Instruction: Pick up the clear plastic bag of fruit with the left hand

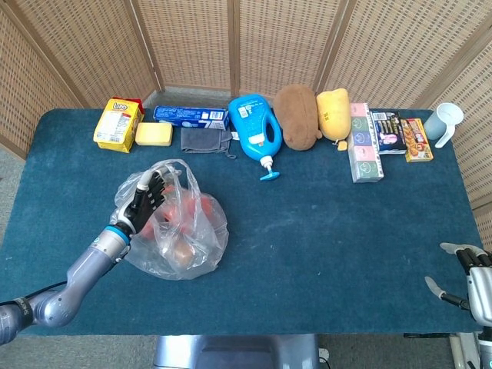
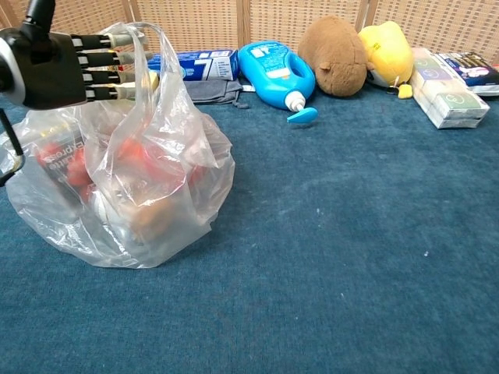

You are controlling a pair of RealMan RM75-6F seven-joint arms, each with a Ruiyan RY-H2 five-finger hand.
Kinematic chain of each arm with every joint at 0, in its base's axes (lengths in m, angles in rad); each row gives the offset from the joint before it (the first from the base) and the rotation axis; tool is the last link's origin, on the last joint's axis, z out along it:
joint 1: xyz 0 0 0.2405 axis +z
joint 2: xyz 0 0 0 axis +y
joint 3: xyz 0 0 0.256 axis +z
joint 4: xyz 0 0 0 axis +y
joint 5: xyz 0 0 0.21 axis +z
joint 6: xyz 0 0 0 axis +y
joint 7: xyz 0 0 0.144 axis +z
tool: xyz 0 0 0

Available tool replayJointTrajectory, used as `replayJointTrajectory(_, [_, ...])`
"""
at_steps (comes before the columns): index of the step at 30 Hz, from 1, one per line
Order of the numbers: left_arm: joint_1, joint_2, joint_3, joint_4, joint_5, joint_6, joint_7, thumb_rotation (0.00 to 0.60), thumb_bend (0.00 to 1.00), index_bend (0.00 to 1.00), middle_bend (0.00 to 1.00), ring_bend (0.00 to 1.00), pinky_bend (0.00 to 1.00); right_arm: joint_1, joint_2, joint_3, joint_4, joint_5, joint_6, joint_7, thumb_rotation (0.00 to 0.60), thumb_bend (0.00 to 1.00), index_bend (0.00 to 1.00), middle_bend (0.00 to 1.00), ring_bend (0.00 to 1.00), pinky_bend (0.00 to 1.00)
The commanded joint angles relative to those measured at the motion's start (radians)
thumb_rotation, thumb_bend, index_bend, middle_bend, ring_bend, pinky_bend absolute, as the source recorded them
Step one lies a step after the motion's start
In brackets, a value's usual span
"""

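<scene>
Left robot hand [image 1: 146, 201] sits at the neck of the clear plastic bag of fruit [image 1: 178, 229], fingers extended, no grip yet. Bag rests on tabletop [image 1: 323, 223]. Right robot hand [image 1: 469, 275] idles open at the edge.

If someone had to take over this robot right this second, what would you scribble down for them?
Left hand: fingers straight, pushed into the top loop of the clear plastic bag of fruit; not gripping yet.
Right hand: open, holding nothing, at the table's near right corner.
Bag: sits on the blue table, near left, not lifted.
Done: the reach to the bag.
Left: close the fingers on the plastic, then lift.
</scene>
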Motion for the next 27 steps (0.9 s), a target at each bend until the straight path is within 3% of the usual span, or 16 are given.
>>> replayJointTrajectory(1, [-0.018,-0.023,-0.025,0.015,-0.036,-0.025,0.019,0.063,0.09,0.05,0.11,0.00,0.10,-0.001,0.001,0.000,-0.001,-0.001,0.002,0.001,0.434,0.26,0.30,0.37,0.28,0.25])
replayJointTrajectory(17, [-0.071,-0.123,-0.120,0.081,-0.275,-0.091,0.081,0.061,0.09,0.05,0.11,0.00,0.12,-0.023,0.014,0.003,-0.006,0.003,0.028,0.011,0.431,0.26,0.30,0.37,0.28,0.25])
replayJointTrajectory(18, [-0.065,-0.125,-0.149,0.082,-0.317,-0.110,0.046,0.064,0.09,0.05,0.11,0.00,0.12,-0.024,0.013,0.004,-0.008,0.002,0.029,0.011,0.432,0.26,0.30,0.37,0.28,0.25])
replayJointTrajectory(22, [-0.062,-0.121,-0.178,0.096,-0.349,-0.138,0.047,0.060,0.11,0.05,0.11,0.00,0.13,-0.025,0.014,0.004,-0.010,0.000,0.031,0.010,0.433,0.26,0.30,0.37,0.28,0.25])
replayJointTrajectory(27, [-0.005,-0.120,-0.280,0.102,-0.354,-0.215,-0.034,0.060,0.12,0.05,0.11,0.02,0.21,-0.025,0.014,0.006,-0.011,-0.001,0.031,0.010,0.433,0.27,0.30,0.37,0.28,0.25])
